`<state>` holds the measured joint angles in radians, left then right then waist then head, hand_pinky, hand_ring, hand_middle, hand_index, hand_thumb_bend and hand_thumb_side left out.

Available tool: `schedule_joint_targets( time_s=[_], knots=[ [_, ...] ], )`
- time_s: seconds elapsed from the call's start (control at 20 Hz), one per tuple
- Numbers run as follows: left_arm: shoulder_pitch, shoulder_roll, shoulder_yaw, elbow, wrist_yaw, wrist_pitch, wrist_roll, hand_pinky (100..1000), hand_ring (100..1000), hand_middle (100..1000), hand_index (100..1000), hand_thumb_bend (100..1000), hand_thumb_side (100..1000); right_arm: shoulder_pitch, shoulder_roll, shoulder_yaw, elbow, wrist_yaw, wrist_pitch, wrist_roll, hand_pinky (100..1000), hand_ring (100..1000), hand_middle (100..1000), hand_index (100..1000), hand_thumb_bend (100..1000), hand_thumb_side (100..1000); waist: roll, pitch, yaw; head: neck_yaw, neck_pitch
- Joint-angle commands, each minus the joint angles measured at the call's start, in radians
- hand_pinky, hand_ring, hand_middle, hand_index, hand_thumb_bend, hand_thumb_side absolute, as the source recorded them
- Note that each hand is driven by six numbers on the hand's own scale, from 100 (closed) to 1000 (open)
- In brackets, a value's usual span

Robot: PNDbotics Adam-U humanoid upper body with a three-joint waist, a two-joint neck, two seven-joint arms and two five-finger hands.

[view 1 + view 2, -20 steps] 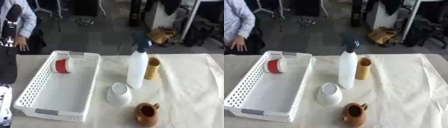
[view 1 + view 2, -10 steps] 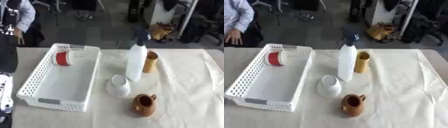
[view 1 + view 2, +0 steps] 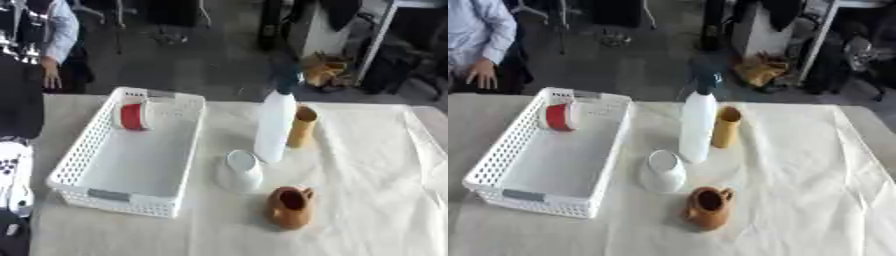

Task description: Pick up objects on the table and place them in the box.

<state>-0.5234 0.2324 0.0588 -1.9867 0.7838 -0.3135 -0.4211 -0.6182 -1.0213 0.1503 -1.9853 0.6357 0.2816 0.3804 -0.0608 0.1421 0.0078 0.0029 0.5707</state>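
Note:
A white lattice box (image 3: 500, 155) lies on the left of the cloth-covered table, with a red and white cup (image 3: 557, 116) at its far end. To its right stands a white spray bottle (image 3: 696, 127) with a dark trigger, and a tan cylinder (image 3: 725, 127) is close beside it. An upside-down white bowl (image 3: 662, 171) lies in front of the bottle. Nearer me stands a brown clay jug (image 3: 708, 207). My left arm (image 3: 16, 170) shows as dark and white shapes at the left edge, apart from all objects. My right hand shows at the top right of my right eye view.
A cream cloth (image 3: 815, 190) covers the table, with bare room on its right half. A seated person (image 3: 479, 45) is beyond the far left edge, touching nothing on the table. Chairs and bags stand on the floor behind.
The whole picture has shifted a little, so the camera has moved. Nothing on the table has changed place.

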Motion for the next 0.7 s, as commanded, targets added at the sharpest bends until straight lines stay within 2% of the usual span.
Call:
schedule_joint_targets(
  time_s=[0.05,0.2,0.4,0.55,0.7],
  knots=[
    [-0.006,0.010,-0.007,-0.013,0.003,0.006,-0.006,929,904,842,900,100,871,-0.061,-0.043,0.059,-0.015,-0.022,0.001,0.094,840,960,919,984,100,1000,-0.001,-0.017,0.004,-0.011,0.012],
    [-0.002,0.011,-0.010,-0.013,0.002,0.010,-0.013,929,904,840,898,100,870,-0.146,-0.029,0.134,-0.015,-0.038,0.035,0.207,844,963,922,985,100,1000,-0.004,-0.019,0.004,-0.018,0.009],
    [0.001,0.014,-0.012,-0.013,0.002,0.011,-0.020,929,904,840,897,100,868,-0.255,0.020,0.222,-0.015,-0.039,0.087,0.311,857,965,920,985,100,1000,-0.006,-0.021,0.004,-0.025,0.004],
    [0.004,0.016,-0.013,-0.013,0.001,0.011,-0.025,928,904,840,897,100,867,-0.310,0.056,0.279,-0.015,-0.024,0.132,0.362,893,973,921,993,100,1000,-0.006,-0.021,0.004,-0.028,0.002],
    [0.006,0.015,-0.015,-0.013,0.000,0.012,-0.032,929,904,840,897,100,868,-0.349,0.095,0.323,-0.015,0.008,0.188,0.380,904,976,924,1000,109,1000,-0.004,-0.020,0.006,-0.030,-0.003]
  ],
)
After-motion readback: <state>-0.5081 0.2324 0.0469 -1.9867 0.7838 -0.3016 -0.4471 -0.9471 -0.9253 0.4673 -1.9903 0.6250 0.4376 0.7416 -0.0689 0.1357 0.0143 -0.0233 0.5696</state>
